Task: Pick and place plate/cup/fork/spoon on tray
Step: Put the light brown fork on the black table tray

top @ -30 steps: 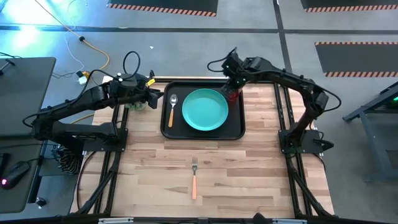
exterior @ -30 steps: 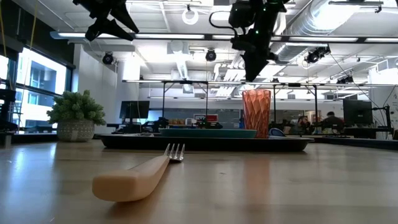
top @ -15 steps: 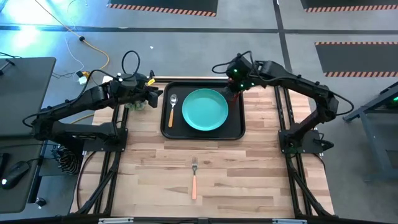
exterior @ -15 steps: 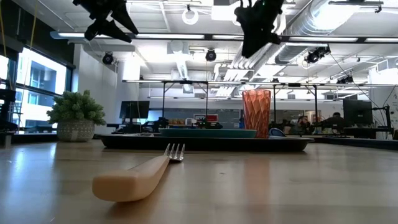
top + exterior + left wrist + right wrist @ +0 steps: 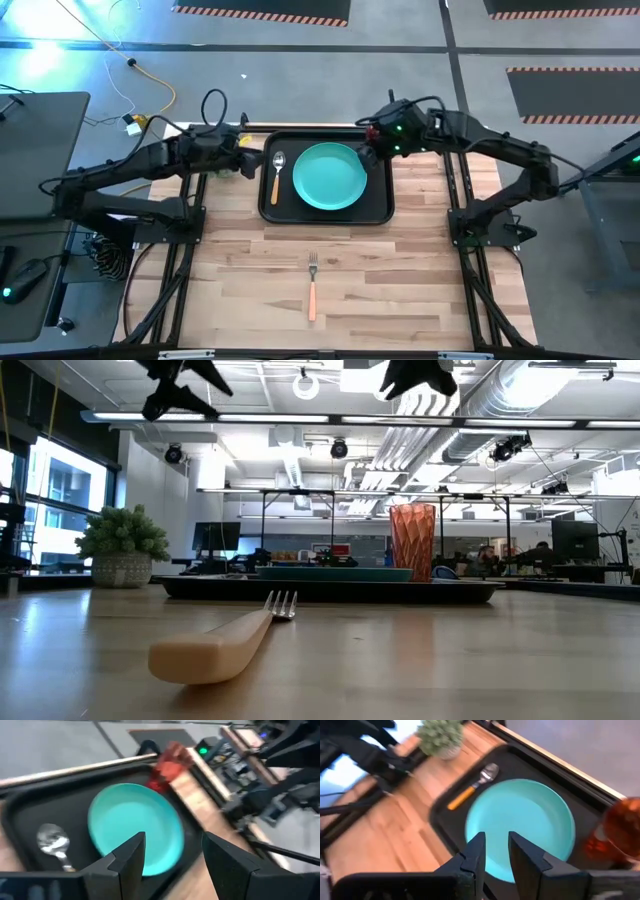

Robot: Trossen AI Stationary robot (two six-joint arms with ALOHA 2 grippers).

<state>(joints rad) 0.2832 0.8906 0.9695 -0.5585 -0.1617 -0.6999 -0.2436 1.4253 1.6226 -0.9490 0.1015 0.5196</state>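
The black tray (image 5: 378, 205) lies at the table's far middle. On it lie the teal plate (image 5: 329, 176) and the spoon (image 5: 277, 170), bowl toward the far edge. The red cup (image 5: 412, 540) stands upright at the tray's far right corner and also shows in the right wrist view (image 5: 620, 830). The fork (image 5: 312, 285) lies flat on the wood near the front edge, tines toward the tray. My right gripper (image 5: 497, 857) is open and empty, high above the tray's far right part. My left gripper (image 5: 172, 855) is open and empty, above the tray's left edge.
A small potted spiky green plant (image 5: 122, 545) stands on the table just left of the tray, under my left arm. Bare wood (image 5: 400, 280) lies between the tray and the fork and on both sides of the fork.
My right gripper has risen from just above the cup to high above the tray's far right part, with nothing in it. The cup has stayed upright on the tray. My left gripper has risen a little.
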